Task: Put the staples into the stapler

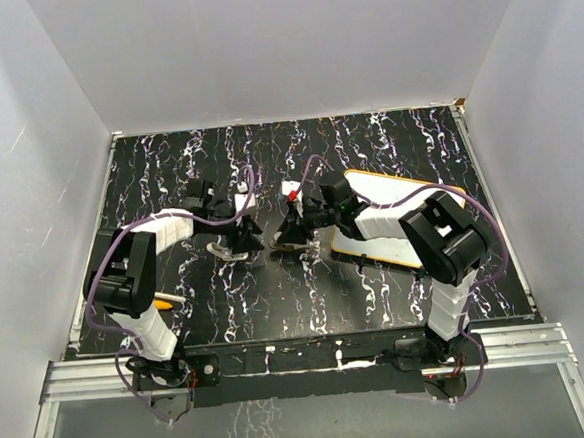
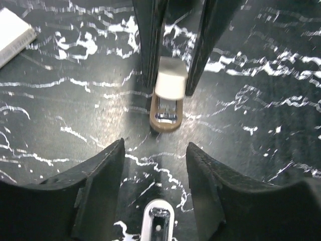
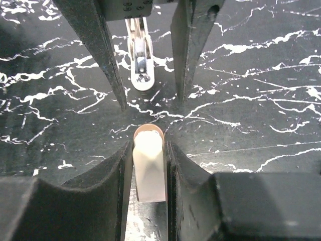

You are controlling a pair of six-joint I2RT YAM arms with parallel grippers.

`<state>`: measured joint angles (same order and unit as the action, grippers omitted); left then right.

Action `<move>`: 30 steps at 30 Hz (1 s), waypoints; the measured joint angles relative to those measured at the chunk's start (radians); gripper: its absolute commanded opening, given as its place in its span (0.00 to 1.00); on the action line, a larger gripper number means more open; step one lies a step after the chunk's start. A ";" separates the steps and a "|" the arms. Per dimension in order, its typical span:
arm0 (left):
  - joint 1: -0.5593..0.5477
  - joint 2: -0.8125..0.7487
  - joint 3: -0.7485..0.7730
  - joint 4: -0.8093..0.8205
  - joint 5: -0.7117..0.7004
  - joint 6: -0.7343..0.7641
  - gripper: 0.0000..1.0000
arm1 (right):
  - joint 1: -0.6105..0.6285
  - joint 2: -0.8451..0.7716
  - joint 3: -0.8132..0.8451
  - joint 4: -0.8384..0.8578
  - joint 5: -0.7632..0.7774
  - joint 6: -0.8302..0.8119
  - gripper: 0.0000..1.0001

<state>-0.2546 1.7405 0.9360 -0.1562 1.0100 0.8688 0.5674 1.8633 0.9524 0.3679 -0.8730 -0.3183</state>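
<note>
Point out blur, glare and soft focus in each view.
Left wrist view: the cream-and-brown mini stapler looks smeared, glare flares off the white-and-chrome mini stapler at the bottom edge, and the white rectangular box is soft. Right wrist view: the right arm's black fingers are out of focus; the black marbled tabletop is crisper. Top external view: even light, small items barely resolved.

black table veined in white. on it: a white board with an orange rim at the right rear, a pen near the left front edge, a white staple box, a silver stapler and, facing it, a tan stapler, held up off the table in the right gripper.
</note>
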 measured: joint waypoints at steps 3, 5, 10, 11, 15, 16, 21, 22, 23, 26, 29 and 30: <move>-0.013 -0.024 0.006 0.034 0.035 -0.068 0.58 | 0.000 -0.020 0.000 0.002 -0.019 0.027 0.08; -0.026 -0.036 0.006 0.079 0.056 -0.126 0.59 | 0.000 -0.030 0.000 0.003 -0.030 0.043 0.08; -0.056 -0.039 0.002 0.202 0.080 -0.261 0.52 | 0.000 -0.037 0.000 0.002 -0.047 0.072 0.08; -0.059 -0.037 0.002 0.213 0.082 -0.275 0.51 | -0.001 -0.037 0.000 0.002 -0.047 0.077 0.08; -0.063 -0.026 0.002 0.215 0.095 -0.285 0.53 | -0.005 -0.043 0.000 0.003 -0.047 0.093 0.08; -0.064 -0.026 0.002 0.205 0.100 -0.275 0.54 | -0.005 -0.045 0.000 0.003 -0.048 0.097 0.08; -0.064 -0.026 0.002 0.153 0.119 -0.212 0.50 | -0.005 -0.056 0.000 0.004 -0.050 0.109 0.08; -0.064 -0.026 0.002 0.142 0.121 -0.200 0.47 | -0.005 -0.056 0.000 0.004 -0.050 0.110 0.08; -0.064 -0.026 0.002 0.132 0.121 -0.191 0.44 | -0.005 -0.056 0.000 0.003 -0.050 0.111 0.08; -0.064 -0.026 0.002 0.112 0.125 -0.168 0.34 | -0.005 -0.056 0.000 0.003 -0.050 0.114 0.08; -0.064 -0.026 0.002 0.096 0.128 -0.150 0.27 | -0.005 -0.056 0.001 0.003 -0.051 0.120 0.08; -0.064 -0.025 0.002 0.094 0.128 -0.146 0.24 | -0.005 -0.056 0.002 0.003 -0.051 0.124 0.08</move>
<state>-0.3183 1.7157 0.9382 -0.0624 1.1378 0.7227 0.5629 1.8072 0.9539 0.3714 -0.9237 -0.1940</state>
